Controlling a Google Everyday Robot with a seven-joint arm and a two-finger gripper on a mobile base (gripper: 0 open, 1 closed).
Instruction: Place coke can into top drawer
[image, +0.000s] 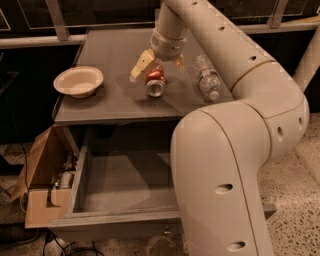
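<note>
Gripper (157, 69) over table (107, 47), fingers (142, 65) spread wide and holding nothing, coke can (155, 85) lying on its side between them

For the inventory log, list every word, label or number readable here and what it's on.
No text can be read.
Coke can: markings too blurred to read.
Water bottle: label too blurred to read.
Gripper, open just above the coke can: shows no text.
</note>
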